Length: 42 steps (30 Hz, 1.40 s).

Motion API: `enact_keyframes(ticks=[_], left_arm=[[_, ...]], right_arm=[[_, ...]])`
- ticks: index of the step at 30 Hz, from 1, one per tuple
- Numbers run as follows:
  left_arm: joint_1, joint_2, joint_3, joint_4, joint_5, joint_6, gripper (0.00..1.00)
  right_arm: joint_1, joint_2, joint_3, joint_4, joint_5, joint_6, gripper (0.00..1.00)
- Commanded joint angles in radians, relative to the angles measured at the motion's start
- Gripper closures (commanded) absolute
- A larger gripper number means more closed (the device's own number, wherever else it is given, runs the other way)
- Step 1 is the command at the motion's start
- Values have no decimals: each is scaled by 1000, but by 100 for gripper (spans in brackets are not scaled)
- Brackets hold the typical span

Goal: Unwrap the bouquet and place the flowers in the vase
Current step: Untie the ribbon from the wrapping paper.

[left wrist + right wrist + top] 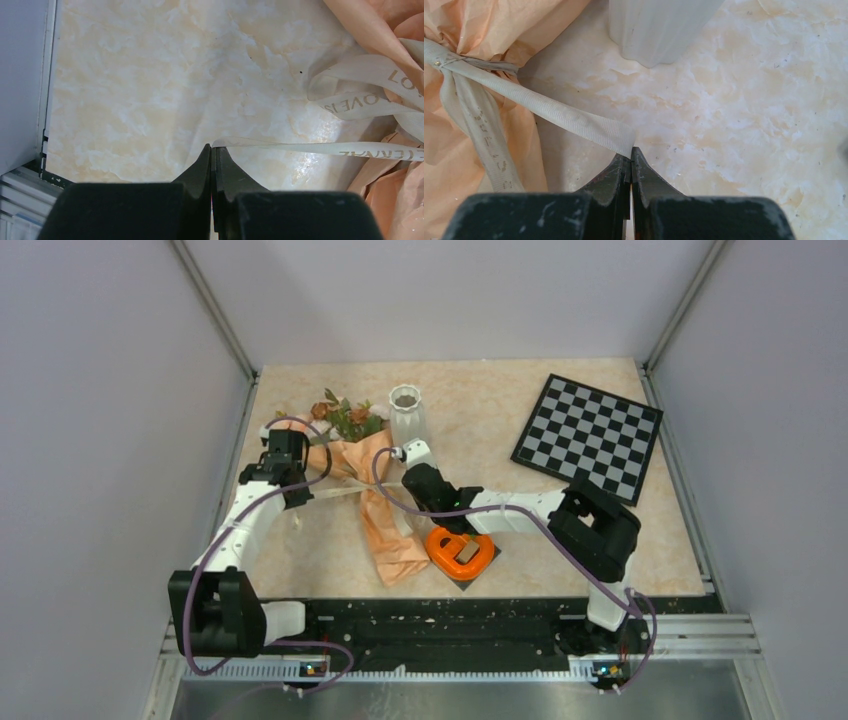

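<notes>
Bouquet point(385, 525) lies flat on table point(560, 540), left of centre. Paper tail points twd the near edge, and the flowers point(345, 418) poke out the far end, just beside the vase point(405, 412). Vase stands upright w/ no stems in it. Cream ribbon point(569, 118) cinches the paper at the waist w/ a knot, and its two tails run out to opposite sides. L gripper point(212, 150) is closed, tips pinching the end of one tail out left. R gripper point(630, 154) is likewise closed on the end of the other tail, near the vase foot. My read: tails are held at their ends on opposite sides so a pull apart should loosen the knot w/o dragging the bundle. Wrap prob. can't open till the ribbon's off. Orange ring point(462, 550) sits beside the paper tail; can't tell if they touch.
</notes>
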<state>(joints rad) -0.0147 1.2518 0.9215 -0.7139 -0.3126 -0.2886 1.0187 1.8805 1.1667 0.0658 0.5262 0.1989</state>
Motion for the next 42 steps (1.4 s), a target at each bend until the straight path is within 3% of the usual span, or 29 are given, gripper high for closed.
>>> enact_keyframes(ticks=[1,42], left_arm=[[8,-26,-7,19,-56,8,100],[100,-95,-22,39,-124,-7,100]], right_arm=[[7,-62,17,0,36,21,100],[-43,-160,-85,-6,74,36,100]])
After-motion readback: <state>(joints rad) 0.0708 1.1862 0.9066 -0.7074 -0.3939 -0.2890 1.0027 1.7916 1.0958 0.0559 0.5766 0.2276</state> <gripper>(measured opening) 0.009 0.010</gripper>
